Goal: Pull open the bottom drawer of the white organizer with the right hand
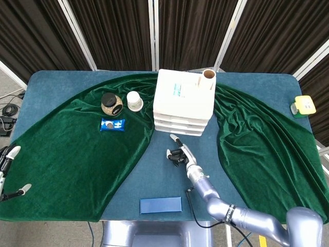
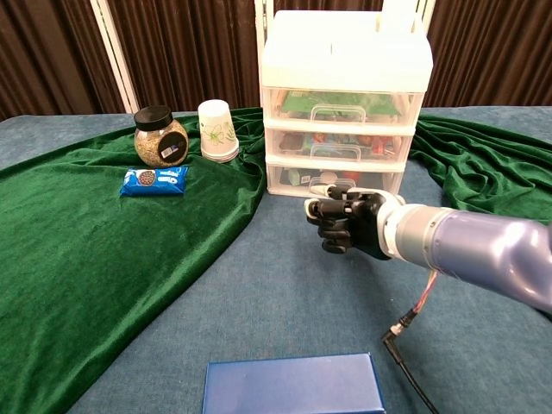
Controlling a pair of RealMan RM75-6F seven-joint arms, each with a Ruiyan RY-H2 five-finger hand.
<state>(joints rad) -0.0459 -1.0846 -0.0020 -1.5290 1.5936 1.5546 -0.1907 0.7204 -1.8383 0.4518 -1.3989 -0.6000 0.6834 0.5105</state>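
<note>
The white organizer stands mid-table with three clear drawers, all pushed in. Its bottom drawer faces me, the handle partly hidden behind my hand. My right hand hovers just in front of that drawer, fingers curled in with nothing in them and one finger pointing at the drawer front. Whether that finger touches the handle I cannot tell. My left hand shows at the far left edge of the head view, fingers apart and holding nothing.
Left of the organizer, on the green cloth, sit a dark-lidded jar, a paper cup and a blue cookie packet. A blue box lies at the table's front edge. A cable trails beneath my right forearm.
</note>
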